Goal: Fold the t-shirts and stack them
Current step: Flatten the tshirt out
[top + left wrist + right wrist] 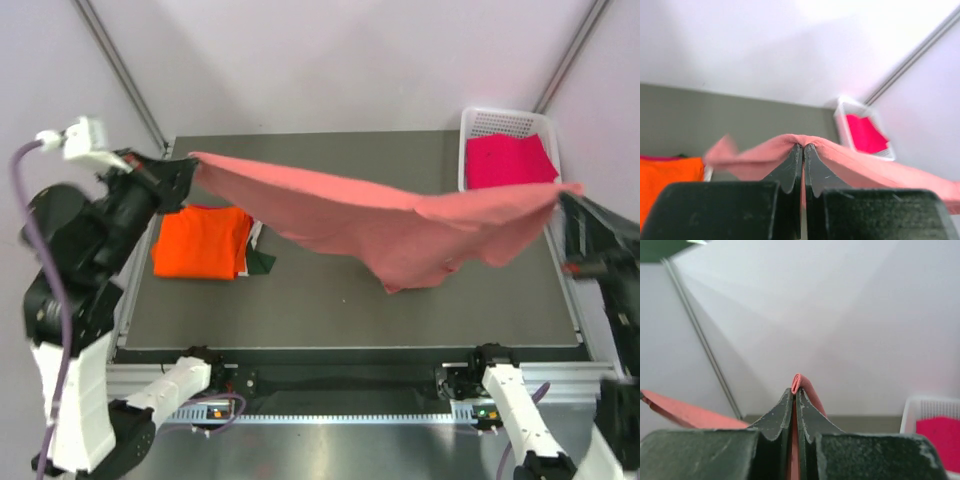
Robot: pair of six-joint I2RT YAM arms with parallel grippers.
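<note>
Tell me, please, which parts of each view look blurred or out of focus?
Top external: the right arm is smeared at the frame edge. Left wrist: the salmon-pink shirt blurs at its left flap; the left gripper is crisp. Right wrist: the white basket looks soft.

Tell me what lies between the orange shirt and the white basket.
In the top view, the salmon-pink shirt spans that stretch in the air, pinched by the left gripper and the right gripper. A dark green cloth lies beside the orange shirt.
</note>
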